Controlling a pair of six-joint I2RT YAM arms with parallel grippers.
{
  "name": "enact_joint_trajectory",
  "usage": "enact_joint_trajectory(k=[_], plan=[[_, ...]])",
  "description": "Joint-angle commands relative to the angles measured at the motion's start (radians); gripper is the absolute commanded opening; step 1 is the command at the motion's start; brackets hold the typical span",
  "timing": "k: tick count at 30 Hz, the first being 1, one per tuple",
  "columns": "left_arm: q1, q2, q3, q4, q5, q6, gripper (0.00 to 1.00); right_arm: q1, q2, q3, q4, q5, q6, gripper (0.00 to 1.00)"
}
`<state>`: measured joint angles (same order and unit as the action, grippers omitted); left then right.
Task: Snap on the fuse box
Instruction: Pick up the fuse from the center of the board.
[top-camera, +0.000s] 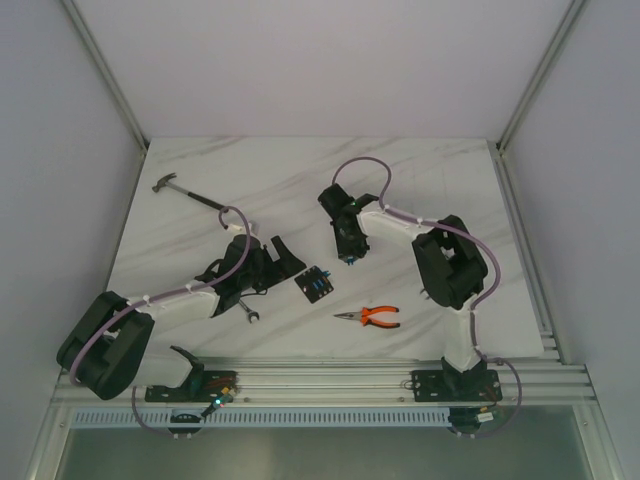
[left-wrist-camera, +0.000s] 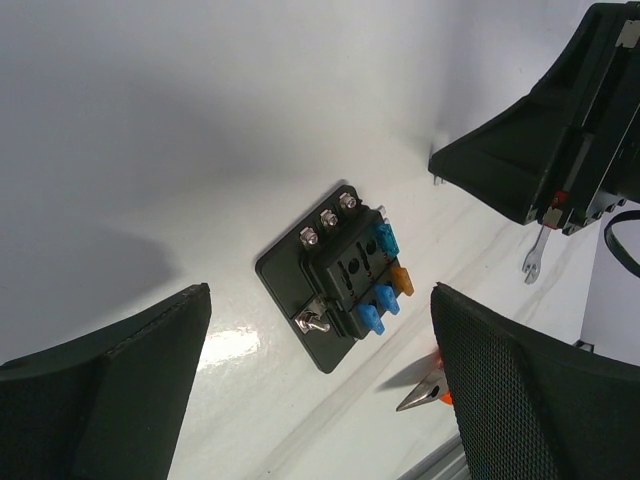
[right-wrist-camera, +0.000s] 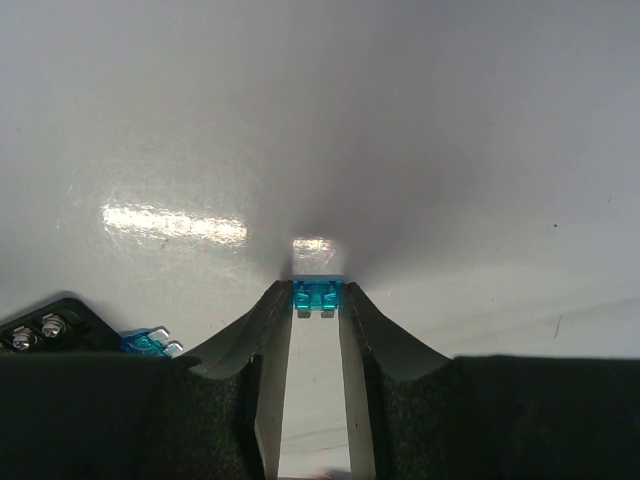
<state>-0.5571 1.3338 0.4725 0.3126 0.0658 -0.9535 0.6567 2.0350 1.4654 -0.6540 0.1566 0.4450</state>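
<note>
Marble-patterned white tabletop (top-camera: 300, 190) carries everything. Left gripper (top-camera: 285, 255) hovers with its jaws spread wide. The small flat square black plastic fuse box (left-wrist-camera: 345, 275) lies just ahead of them, untouched. Right gripper (top-camera: 349, 258), near the box, pinches a tiny teal plastic blade fuse (right-wrist-camera: 316, 296) at its tips.

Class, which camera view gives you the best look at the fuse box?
The left wrist view: the fuse box lies whole and close, its slotted face plain to see. The top external view shows only a small dark square; the right wrist view catches just one corner at the frame's lower left.
</note>
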Motion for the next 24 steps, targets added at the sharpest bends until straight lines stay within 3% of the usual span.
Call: enact_joint_trajectory(k=[1,12,24], plan=[[0.005,-0.005,-0.012,-0.013,-0.007,0.014,1.00,0.009,0.051,-0.007,-0.022,0.039,0.009,0.27],[0.005,-0.036,-0.011,0.029,-0.022,0.046,0.97,0.036,-0.121,-0.058,0.112,0.034,0.024,0.19],[-0.049,-0.083,-0.065,0.319,-0.084,0.134,0.86,0.085,-0.301,-0.119,0.296,0.000,0.107,0.14]])
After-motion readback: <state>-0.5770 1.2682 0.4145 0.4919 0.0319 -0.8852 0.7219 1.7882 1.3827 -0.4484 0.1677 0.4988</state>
